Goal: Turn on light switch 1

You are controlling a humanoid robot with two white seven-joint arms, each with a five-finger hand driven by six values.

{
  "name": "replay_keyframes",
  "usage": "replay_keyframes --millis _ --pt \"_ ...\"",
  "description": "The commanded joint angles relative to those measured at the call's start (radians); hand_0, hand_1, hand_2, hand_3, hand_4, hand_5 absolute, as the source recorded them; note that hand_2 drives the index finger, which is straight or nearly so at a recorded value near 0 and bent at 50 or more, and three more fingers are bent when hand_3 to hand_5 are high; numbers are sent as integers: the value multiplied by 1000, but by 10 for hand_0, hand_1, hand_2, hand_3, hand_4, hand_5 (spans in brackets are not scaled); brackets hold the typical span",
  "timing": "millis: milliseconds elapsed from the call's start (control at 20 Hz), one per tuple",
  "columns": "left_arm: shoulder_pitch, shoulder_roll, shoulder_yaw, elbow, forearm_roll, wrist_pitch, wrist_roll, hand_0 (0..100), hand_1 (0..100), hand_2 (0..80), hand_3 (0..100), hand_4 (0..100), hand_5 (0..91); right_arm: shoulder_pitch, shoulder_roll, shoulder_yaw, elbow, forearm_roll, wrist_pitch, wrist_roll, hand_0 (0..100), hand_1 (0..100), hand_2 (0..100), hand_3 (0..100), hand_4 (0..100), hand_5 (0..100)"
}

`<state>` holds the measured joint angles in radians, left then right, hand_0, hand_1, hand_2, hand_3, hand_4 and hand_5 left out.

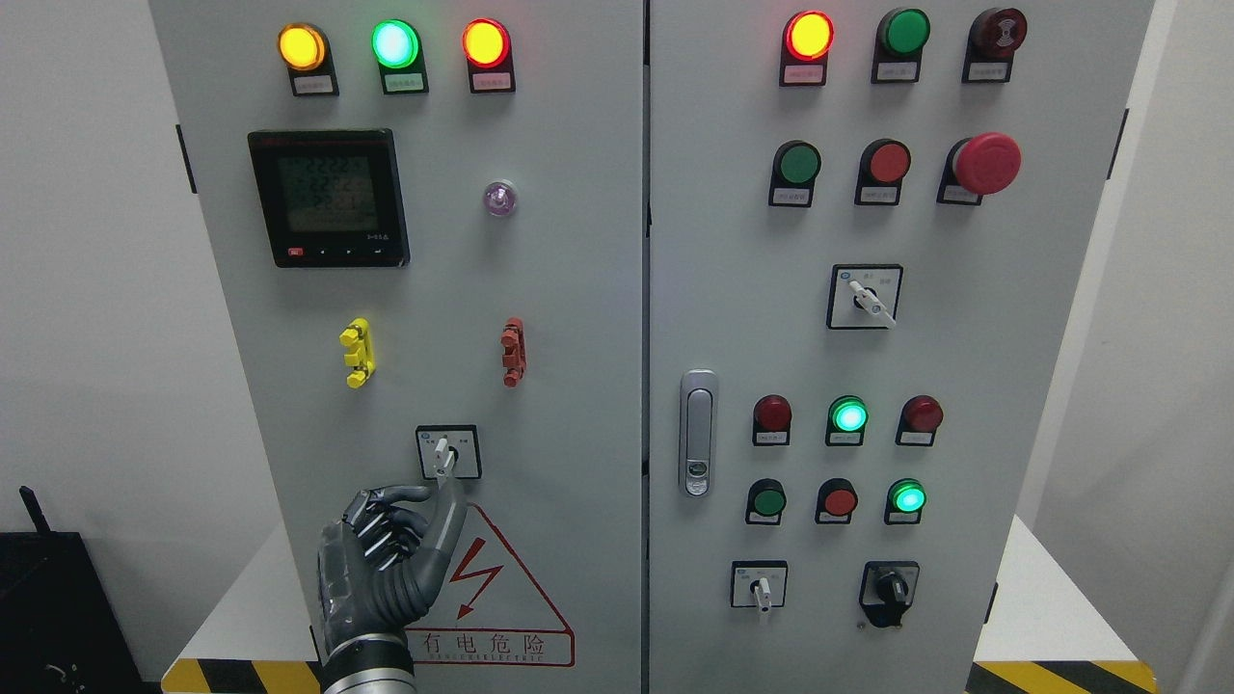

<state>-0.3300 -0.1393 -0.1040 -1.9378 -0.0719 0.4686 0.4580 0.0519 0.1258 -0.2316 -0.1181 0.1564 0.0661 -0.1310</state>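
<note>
A grey two-door control cabinet fills the head view. On the left door, a rotary selector switch (448, 452) sits in a square white plate, its white lever pointing almost straight down. My left hand (429, 490) comes up from the bottom edge and is just below this switch. Its fingers (390, 525) are curled toward the palm. The thumb (445, 525) stands up and its tip touches the lower end of the lever, without closing around it. The right arm is out of view.
Above the switch are a yellow terminal (357, 352), a red terminal (514, 352) and a meter display (330, 198). A red warning triangle (501, 588) is beside the hand. The right door carries a handle (698, 432), lamps, push buttons and more rotary switches (865, 296).
</note>
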Motion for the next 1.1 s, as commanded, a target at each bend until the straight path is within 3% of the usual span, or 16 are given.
replay_keyframes --millis 0,1050 --pt "-15 -3 3 14 0 2 1 132 707 533 839 921 855 0 0 0 0 0 0 1 502 0 0 0 0 0" --pt "-43 -6 -5 29 0 31 14 154 703 544 852 921 855 0 0 0 0 0 0 1 502 0 0 0 0 0"
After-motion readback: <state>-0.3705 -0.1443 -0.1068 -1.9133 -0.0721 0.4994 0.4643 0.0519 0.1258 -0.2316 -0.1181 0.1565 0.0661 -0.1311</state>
